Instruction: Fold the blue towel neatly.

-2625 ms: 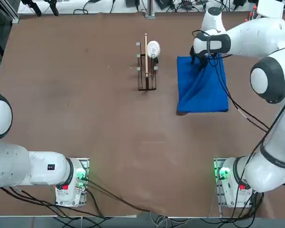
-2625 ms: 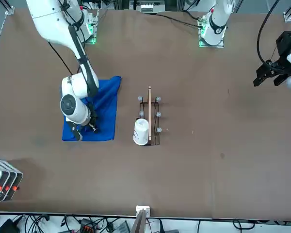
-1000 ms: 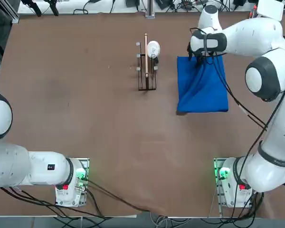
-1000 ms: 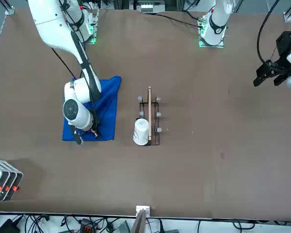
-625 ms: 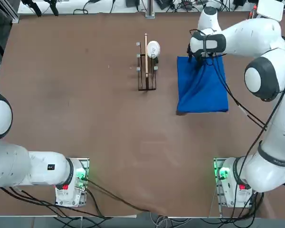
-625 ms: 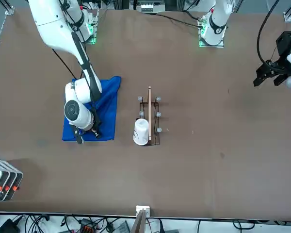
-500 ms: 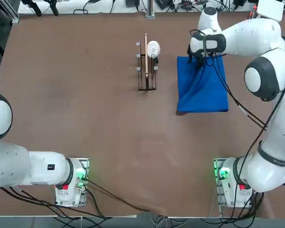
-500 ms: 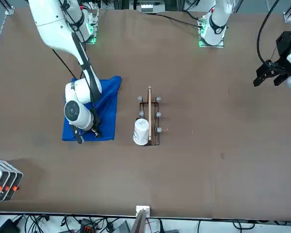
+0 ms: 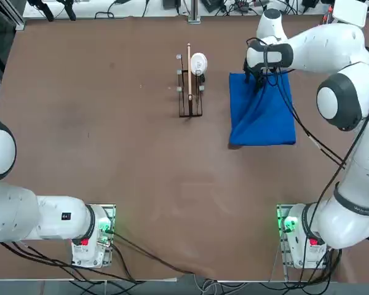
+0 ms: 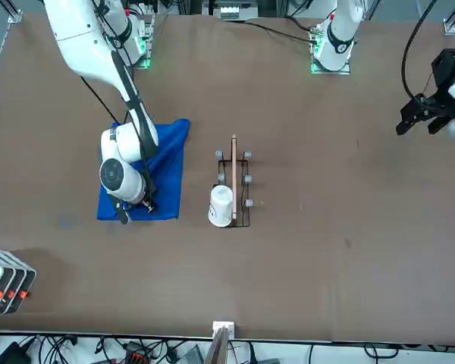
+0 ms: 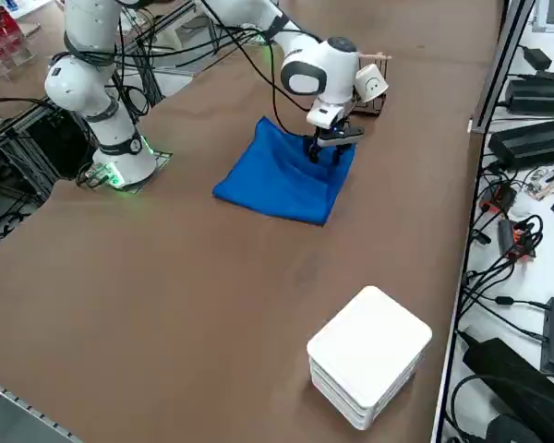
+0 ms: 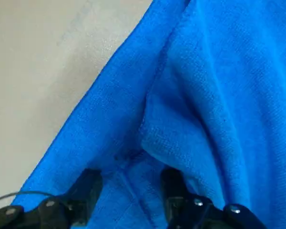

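One blue towel (image 9: 262, 110), doubled into a near-square pad, lies flat on the brown table (image 9: 111, 123) on the working arm's side, toward the far edge from the arm bases; its upper layer is rumpled into diagonal ridges, and the corner nearest the bases on the side facing the stand curls slightly off square. One right gripper (image 12: 131, 179), pointing down, sits at the towel's far edge near the corner facing the stand; seen from the front it stands over the towel's nearest edge (image 10: 133, 205), and from the right side it is low over the cloth (image 11: 325, 148). Its jaws stand apart with a raised fold of the towel between the two dark fingertips (image 12: 88, 183); whether the pads actually press that fold cannot be told. One wooden stand (image 9: 189, 83), a dark wire frame with a level wooden bar along its top, stands just beside the towel, apart from it, toward the table's middle. One white cup (image 9: 198, 62) hangs tilted on the stand's far end, touching the frame. One white box (image 11: 369, 355) sits near the table's corner, well apart from the towel.
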Available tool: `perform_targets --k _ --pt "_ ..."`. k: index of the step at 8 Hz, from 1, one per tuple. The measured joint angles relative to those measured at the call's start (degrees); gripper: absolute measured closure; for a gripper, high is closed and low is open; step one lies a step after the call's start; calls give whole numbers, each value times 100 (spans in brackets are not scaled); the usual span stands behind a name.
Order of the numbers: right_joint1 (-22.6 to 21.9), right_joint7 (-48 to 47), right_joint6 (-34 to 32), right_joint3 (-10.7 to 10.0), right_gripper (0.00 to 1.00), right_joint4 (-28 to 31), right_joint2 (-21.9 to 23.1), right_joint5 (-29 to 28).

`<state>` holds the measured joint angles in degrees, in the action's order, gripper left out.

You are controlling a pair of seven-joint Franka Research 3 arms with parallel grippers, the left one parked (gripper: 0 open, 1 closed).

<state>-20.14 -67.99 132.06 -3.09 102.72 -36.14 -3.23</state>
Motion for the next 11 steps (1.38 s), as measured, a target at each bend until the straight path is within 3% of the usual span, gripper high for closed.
perform_targets --k 10,11 --pt "4 -30 -43 -1 74 -2 21 0" --pt "4 -30 -52 -2 95 -3 38 0"
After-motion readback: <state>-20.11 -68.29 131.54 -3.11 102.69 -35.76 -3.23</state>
